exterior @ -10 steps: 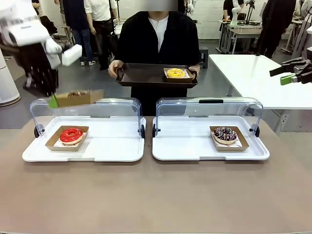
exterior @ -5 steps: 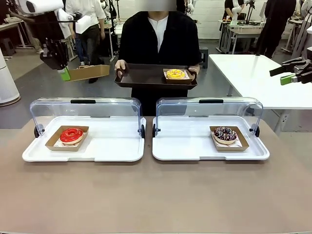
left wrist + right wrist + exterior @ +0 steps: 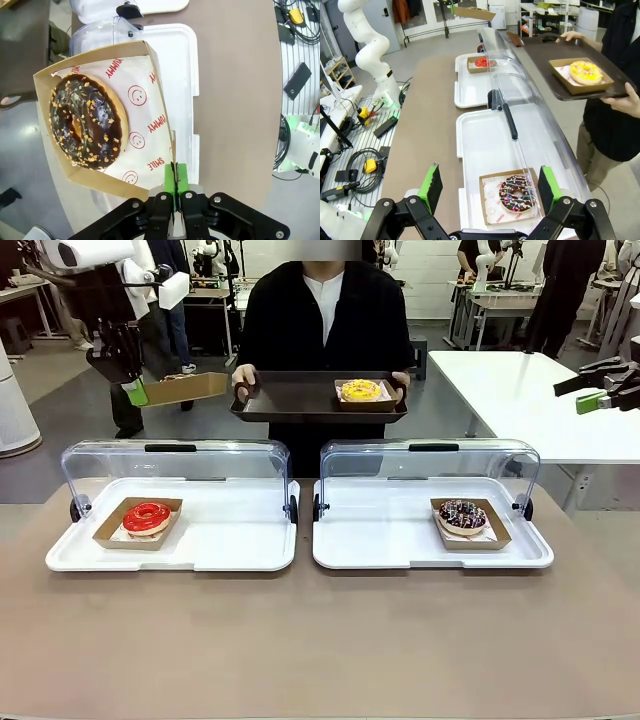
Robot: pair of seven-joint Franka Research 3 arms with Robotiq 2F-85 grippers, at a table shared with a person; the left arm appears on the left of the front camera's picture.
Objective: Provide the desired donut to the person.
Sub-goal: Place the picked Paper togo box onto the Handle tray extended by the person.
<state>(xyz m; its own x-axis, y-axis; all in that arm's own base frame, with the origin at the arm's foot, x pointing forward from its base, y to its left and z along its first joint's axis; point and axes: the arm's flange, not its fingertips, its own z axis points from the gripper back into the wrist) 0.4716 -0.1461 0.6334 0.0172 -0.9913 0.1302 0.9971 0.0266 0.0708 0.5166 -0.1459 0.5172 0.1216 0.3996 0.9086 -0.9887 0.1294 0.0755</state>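
Two display trays sit on the table (image 3: 320, 640), while the left gripper (image 3: 133, 390), its pads clamped on the rim of a cardboard boat (image 3: 185, 388) holding the chocolate nut donut (image 3: 85, 122), has risen from just above the left cover and moved toward the person (image 3: 325, 320). The boat now hangs level just beside the left edge of the person's brown tray (image 3: 300, 398), so hand-over seems close. Right gripper (image 3: 600, 390) stands apart, empty, at the right.
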